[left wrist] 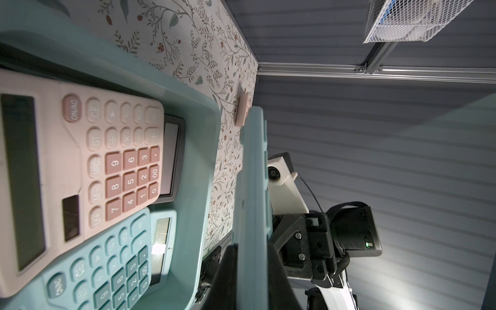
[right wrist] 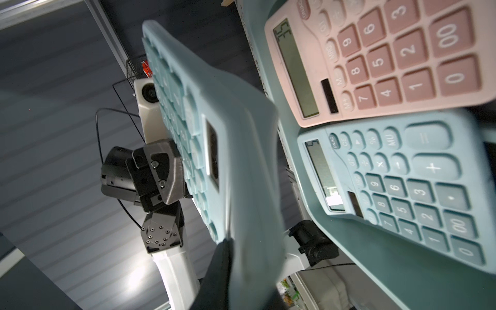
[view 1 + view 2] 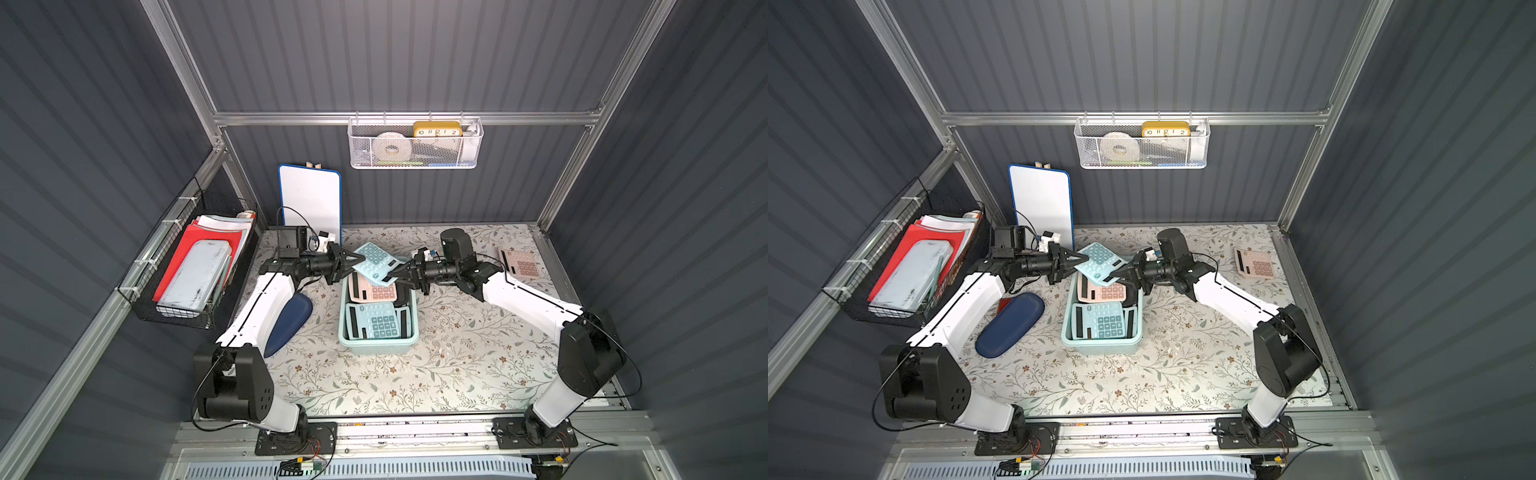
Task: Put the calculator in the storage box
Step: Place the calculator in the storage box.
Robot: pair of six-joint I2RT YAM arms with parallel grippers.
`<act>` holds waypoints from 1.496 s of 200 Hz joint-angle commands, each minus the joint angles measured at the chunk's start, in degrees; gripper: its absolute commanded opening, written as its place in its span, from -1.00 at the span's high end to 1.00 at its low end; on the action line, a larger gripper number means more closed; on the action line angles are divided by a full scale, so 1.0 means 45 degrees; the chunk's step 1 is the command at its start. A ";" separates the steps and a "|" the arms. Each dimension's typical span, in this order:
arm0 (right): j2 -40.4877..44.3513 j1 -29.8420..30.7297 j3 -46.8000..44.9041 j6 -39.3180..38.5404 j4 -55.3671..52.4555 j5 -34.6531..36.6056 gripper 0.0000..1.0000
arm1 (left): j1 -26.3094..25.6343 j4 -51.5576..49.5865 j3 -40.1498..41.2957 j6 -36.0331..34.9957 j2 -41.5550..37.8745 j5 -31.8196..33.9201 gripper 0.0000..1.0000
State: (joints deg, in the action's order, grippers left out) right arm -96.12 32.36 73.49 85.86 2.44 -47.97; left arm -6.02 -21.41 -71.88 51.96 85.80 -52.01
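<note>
Calculator [image 3: 376,259] over storage box [image 3: 376,348], clamped by left fingers [image 3: 353,259] and right fingers [image 3: 399,273], pink calculator [image 1: 80,150] marked ON/AC

Pale mint-green, plain, for the storage box [image 3: 376,348]. Light teal for the calculator [image 3: 376,259] above it. Inside, pink calculator [image 3: 374,291] with darker pink number keys, teal calculator [image 3: 374,320] with darker teal ones. Cream surface [image 3: 457,353], leafy floral print. Dark navy case [image 3: 289,322].

White mesh basket [image 3: 361,146], yellow clock [image 3: 437,129], whiteboard [image 3: 309,199], black wire basket [image 3: 178,318], navy pouch [image 3: 289,324]
</note>
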 commanded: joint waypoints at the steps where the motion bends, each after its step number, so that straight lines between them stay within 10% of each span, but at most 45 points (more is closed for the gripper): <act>1: 0.0339 0.0268 -0.0139 -0.0284 -0.0651 0.0703 1.00 | -0.0049 0.0523 0.0016 0.0217 -0.0723 0.0073 0.67; 83: 0.1251 0.0250 -0.0244 -0.1381 -0.3262 0.1616 1.00 | -0.0029 -0.1083 0.0012 -0.1153 -0.0883 0.0642 -0.97; 299: 0.1630 -0.0357 0.1888 -0.6701 -1.0428 0.1434 1.00 | 0.0323 -0.5554 -0.1790 -0.4364 -0.0705 0.3211 -0.99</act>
State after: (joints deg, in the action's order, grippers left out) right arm -88.01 30.85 78.56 61.19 -38.81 -41.28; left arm -4.86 -45.06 -77.89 34.00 83.31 -38.26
